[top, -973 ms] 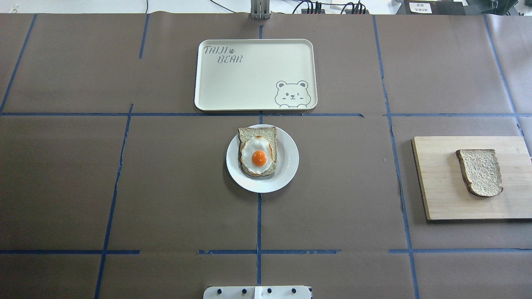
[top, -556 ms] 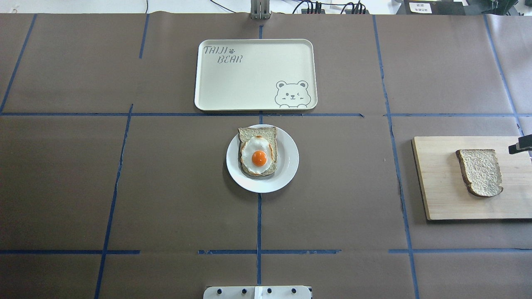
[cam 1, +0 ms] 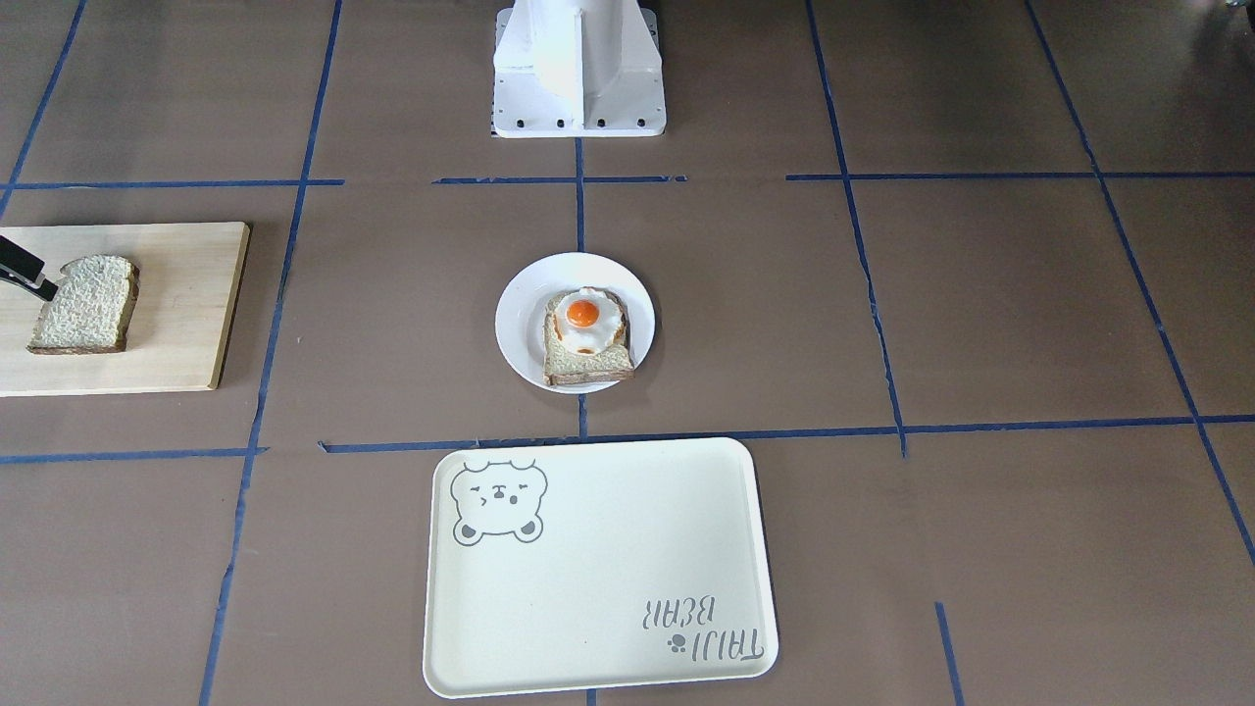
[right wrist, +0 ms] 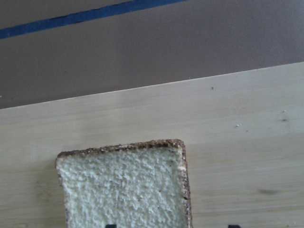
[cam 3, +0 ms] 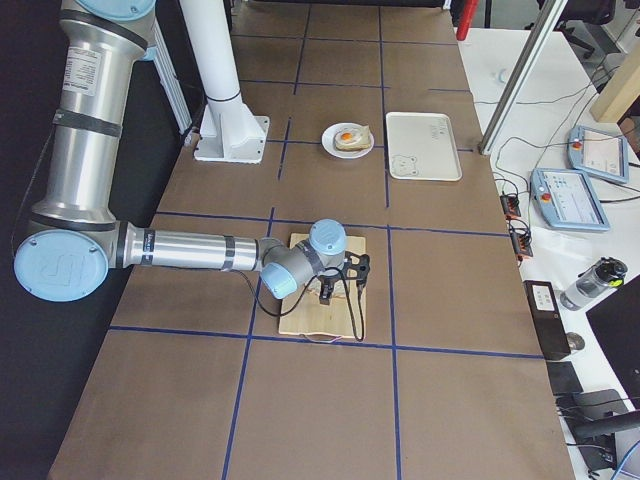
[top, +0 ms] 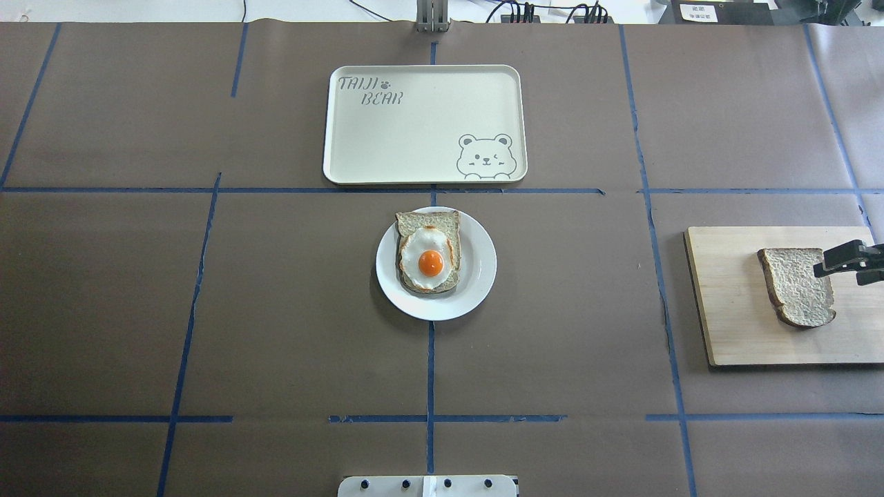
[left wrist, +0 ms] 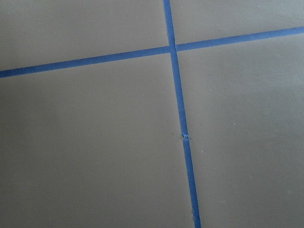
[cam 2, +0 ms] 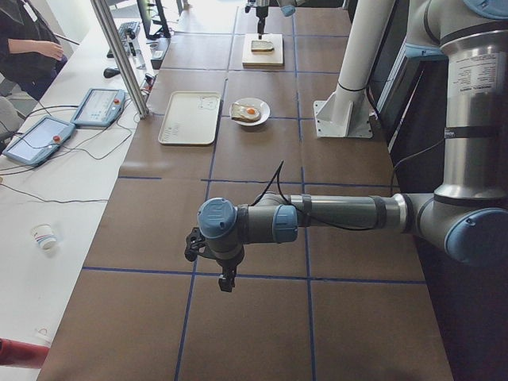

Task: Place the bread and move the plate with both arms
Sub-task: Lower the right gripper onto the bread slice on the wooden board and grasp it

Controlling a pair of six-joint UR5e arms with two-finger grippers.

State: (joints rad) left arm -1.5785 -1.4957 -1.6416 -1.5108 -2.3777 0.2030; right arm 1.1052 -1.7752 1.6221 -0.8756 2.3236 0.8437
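The plain bread [top: 798,286] lies flat on a wooden cutting board [top: 732,310] at the table's right; it also shows in the front view [cam 1: 83,304] and the right wrist view [right wrist: 123,185]. My right gripper [top: 837,274] hovers open over the bread's outer edge, and its tip shows in the front view [cam 1: 27,273]. The white plate [top: 481,273] sits at the table's centre and holds a bread slice with a fried egg [top: 429,259]. My left gripper [cam 2: 226,278] shows only in the exterior left view, far from the plate. I cannot tell whether it is open or shut.
A cream rectangular tray with a bear drawing [top: 414,138] lies just beyond the plate. The robot's white base [cam 1: 578,69] stands at the near middle edge. Blue tape lines cross the brown table cover; the left wrist view shows only these.
My right gripper has come into the overhead view from the right edge and moved left over the board to the bread's outer edge. The bread, plate and tray have not moved.
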